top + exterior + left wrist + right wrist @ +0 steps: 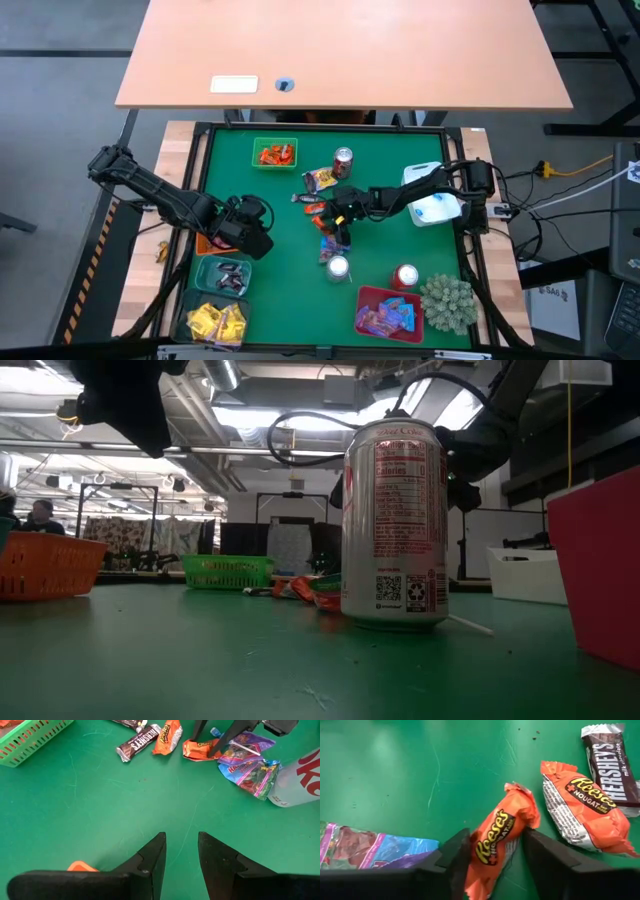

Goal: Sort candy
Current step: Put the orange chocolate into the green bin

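— Green matting (270, 215) covers the work area. From the high view, which arm do we class as nearer the loose candy?

— We class the right gripper (338, 212) as nearer: it sits over the mid-table pile, between two drink cans (342, 160). The left gripper (250, 228) waits off to the pile's left, by the orange bin.

— Low view?

— We see one can (395, 525) close to the lens and orange wrappers (300, 588) behind it. Neither gripper's fingers can be read there.

— Left wrist view?

— We see the left fingers (150, 862) parted with nothing between them; the pile lies well ahead, where the right arm's fingers straddle an orange packet (197, 747).

— Right wrist view, the critical relation?

— The Reese's packet (497, 842) lies between the right fingers (447, 862), its long axis running roughly along them, one end tilted toward the nougat packet (582, 810). The fingers stand apart, close beside both flanks; we cannot confirm contact. We judge closing is the next requirement. A Hershey's bar (612, 767) lies further off.
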Controlling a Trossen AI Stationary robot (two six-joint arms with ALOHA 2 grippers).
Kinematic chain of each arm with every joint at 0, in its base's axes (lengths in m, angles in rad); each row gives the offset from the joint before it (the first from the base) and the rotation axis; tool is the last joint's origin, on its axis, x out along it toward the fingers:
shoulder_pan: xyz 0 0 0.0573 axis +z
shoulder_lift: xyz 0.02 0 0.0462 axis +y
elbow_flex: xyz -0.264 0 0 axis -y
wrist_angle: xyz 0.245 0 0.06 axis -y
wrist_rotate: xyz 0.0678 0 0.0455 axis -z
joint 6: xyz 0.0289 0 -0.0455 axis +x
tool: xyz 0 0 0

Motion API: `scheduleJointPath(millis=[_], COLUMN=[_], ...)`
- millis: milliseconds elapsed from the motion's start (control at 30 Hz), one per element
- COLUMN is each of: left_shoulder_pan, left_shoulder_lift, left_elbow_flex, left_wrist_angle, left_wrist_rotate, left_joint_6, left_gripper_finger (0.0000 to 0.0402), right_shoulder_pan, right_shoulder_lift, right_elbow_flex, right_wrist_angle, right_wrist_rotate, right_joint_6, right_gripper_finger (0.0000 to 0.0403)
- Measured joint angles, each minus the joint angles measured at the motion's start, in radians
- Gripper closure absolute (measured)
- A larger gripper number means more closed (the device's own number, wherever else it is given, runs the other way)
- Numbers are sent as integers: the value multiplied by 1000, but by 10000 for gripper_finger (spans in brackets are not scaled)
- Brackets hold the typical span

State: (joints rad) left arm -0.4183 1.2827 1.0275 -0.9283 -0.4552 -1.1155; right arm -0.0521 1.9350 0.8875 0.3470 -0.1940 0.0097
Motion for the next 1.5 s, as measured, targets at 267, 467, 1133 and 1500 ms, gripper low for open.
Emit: scheduleJointPath(millis=[267, 467, 1133, 1500], left_shoulder_pan=[0, 0, 52, 73], left_shoulder_lift=[0, 0, 0, 0], left_elbow_flex=[0, 0, 0, 0], left_wrist_angle=[4, 8, 108, 112], left_wrist_rotate=[-4, -22, -54, -54], left_joint_6=[0, 1, 167, 167], left_gripper_finger=[298, 298, 298, 298], right_shoulder_pan=[0, -1, -8, -136], right_shoulder_lift=[0, 0, 0, 157], right_elbow_flex=[8, 52, 338, 565], right_wrist_angle=[-2, -4, -4, -7], right_wrist_rotate=[-8, -7, 129, 145], right_joint_6=[0, 0, -267, -336], right_gripper_finger=[318, 348, 354, 354])
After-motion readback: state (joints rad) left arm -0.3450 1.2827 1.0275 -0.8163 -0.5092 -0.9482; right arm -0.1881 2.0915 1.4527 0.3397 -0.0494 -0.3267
